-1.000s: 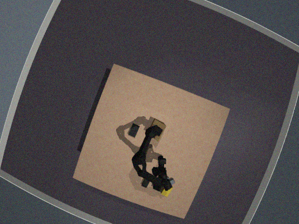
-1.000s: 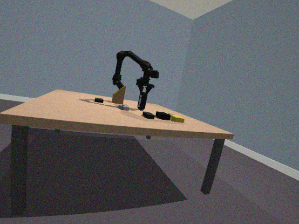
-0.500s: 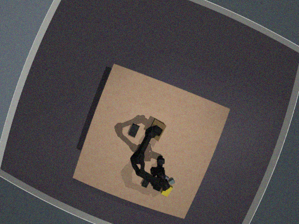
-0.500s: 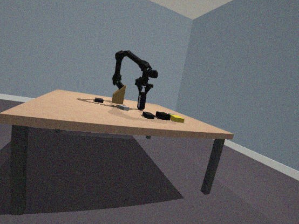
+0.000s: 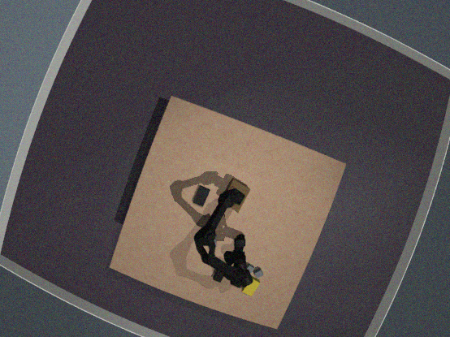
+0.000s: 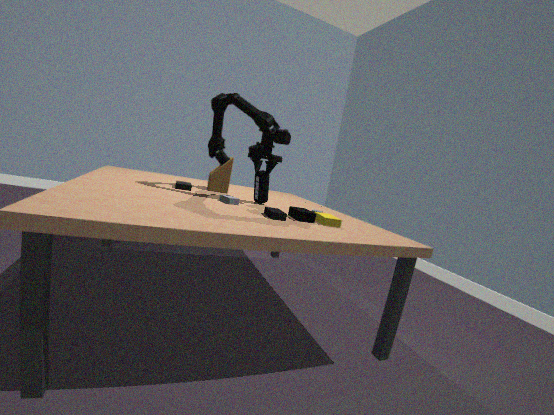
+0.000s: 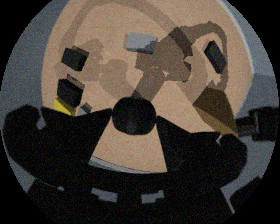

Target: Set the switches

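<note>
Black gripper [image 6: 261,175] [image 7: 134,115]: two fingers, spread wide but bearing on the sides of one dark unit [image 6: 261,187] [image 7: 134,116], so pinching it. The unit hangs upright, long side vertical, with pale marks along one face in the exterior view. Its lower end is close over the bench [image 5: 284,171] [image 6: 125,196] [image 7: 132,152]; contact cannot be told. Marks too small to read; switch settings cannot be told.

Around it, on the bench:
- Dark blocks, three. Two lie near each other, a smaller block [image 6: 275,214] [image 7: 75,59] and a larger block [image 6: 301,214] [image 7: 70,93]. The third, a lone block [image 5: 201,196] [image 6: 183,185] [image 7: 215,57], lies well apart, towards the arm's mount.
- Grey block, one [image 6: 229,200] [image 7: 141,42], lying flat, between the lone block and the smaller block in the exterior view.
- Yellow block, one [image 5: 251,287] [image 6: 328,219] [image 7: 64,107], just beside the larger block.
- Small grey pieces, two seen from above, close by the yellow block; shape unclear.

Outermost: one tan wedge [image 5: 244,188] [image 6: 220,177] [image 7: 217,107] standing by the foot of the one black arm [image 5: 213,224] [image 6: 218,121].
</note>
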### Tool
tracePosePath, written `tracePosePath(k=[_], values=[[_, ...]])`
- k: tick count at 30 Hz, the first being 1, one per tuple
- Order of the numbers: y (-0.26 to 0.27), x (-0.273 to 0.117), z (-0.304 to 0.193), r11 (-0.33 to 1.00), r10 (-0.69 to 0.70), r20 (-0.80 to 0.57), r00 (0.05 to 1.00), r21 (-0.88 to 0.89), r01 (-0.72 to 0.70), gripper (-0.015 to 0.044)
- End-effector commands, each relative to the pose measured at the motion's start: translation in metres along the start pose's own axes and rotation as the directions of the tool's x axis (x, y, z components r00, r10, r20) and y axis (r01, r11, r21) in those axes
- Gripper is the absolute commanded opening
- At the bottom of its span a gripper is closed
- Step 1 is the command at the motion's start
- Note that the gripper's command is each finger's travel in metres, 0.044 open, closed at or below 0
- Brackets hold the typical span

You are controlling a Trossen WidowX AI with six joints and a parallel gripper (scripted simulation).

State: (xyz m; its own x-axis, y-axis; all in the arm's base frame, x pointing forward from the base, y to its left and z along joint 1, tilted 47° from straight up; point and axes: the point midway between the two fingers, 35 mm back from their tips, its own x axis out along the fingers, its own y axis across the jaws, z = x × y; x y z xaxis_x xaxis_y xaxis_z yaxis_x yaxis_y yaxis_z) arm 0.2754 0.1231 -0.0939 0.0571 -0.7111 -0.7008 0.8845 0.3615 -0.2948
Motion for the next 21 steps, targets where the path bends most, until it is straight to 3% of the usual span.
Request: tracePosePath(k=[1,21], values=[[-0.002,0.005,0.005,1.0,-0.009,0.009,1.0,-0.002,0.009,0.0338],[-0.002,0.01,0.021,1.0,-0.009,0.01,1.0,-0.002,0.009,0.0338]])
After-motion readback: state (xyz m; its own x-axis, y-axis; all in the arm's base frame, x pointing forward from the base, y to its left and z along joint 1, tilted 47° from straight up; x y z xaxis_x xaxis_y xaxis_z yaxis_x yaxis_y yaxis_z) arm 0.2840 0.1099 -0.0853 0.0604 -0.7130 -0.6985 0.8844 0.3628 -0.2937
